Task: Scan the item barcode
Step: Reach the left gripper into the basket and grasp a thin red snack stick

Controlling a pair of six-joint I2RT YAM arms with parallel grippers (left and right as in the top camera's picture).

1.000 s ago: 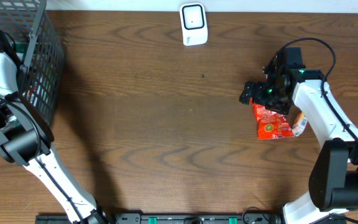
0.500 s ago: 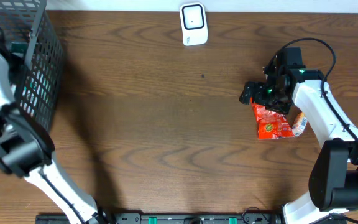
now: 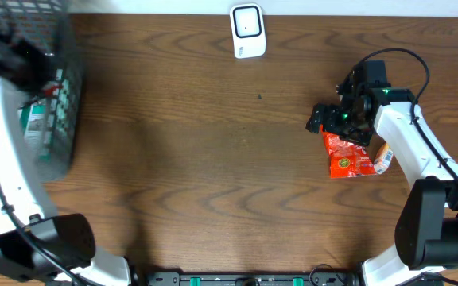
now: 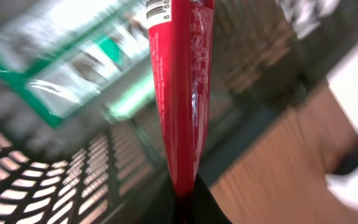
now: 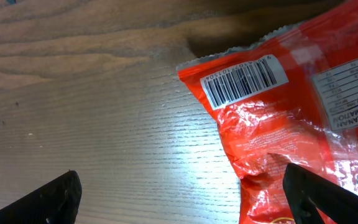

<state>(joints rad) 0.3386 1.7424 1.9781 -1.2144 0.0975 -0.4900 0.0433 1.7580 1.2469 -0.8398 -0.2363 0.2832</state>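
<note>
My left gripper is shut on the lower edge of a thin red packet, which hangs over the grey plastic basket; a barcode shows at its far end. From overhead that arm is a blur at the top left. The white scanner stands at the table's back edge. My right gripper stands open just above the table, at the edge of an orange-red packet lying flat with its barcode facing up.
Green and white packets lie inside the basket. A small round item sits beside the orange-red packet at the right. Bare wooden table stretches between the basket and the right arm.
The left gripper has closed on the red packet, and the left arm has swung up over the basket with it. The right arm has not moved.
</note>
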